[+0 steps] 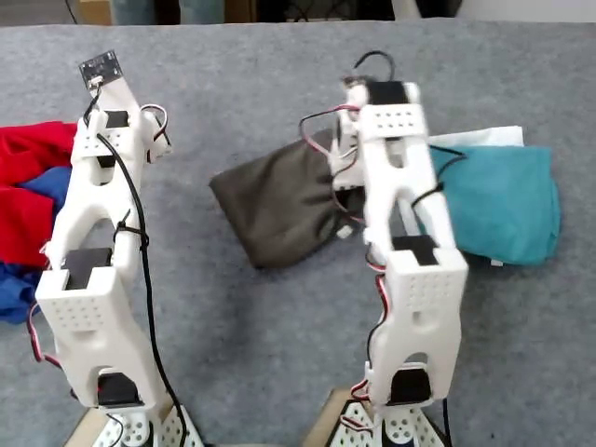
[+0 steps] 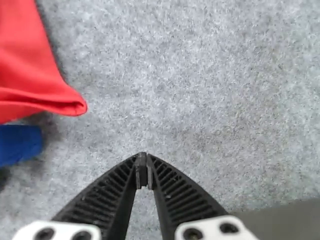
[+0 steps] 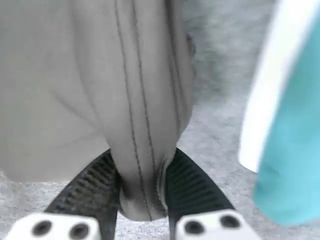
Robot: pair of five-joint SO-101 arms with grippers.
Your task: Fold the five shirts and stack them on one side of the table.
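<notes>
From above, the grey desk (image 1: 242, 84) runs back to a straight far edge, and a wide strip of bare desk lies along that edge. The left arm (image 1: 88, 251) stands near the left side, just beside a red shirt (image 1: 28, 177) and a blue shirt (image 1: 14, 284) that lie in a messy heap and go off the left edge. A brown shirt (image 1: 275, 200) lies in the middle, partly folded. The right arm (image 1: 410, 233) reaches over the brown shirt's right side. To the right lies a folded teal shirt (image 1: 503, 200) on top of a white shirt (image 1: 489, 137), close to the desk's right edge. A tiny white tag (image 1: 494, 264) peeks out under the teal shirt, too small to read. Bare desk lies between the left arm and the brown shirt, and in front of the brown shirt too. In the left wrist view, the left fingers (image 2: 142, 172) are pressed together and hold nothing, over bare desk. The red shirt's (image 2: 30, 65) rounded edge and a bit of the blue shirt (image 2: 17, 145) lie near them, not touching. In the right wrist view, the right fingers (image 3: 187, 175) squeeze a bunched fold of the brown shirt (image 3: 100, 75), which shows two sewn lines. The white shirt (image 3: 270, 90) and teal shirt (image 3: 295, 140) are just beside it, with a gap of desk between.
</notes>
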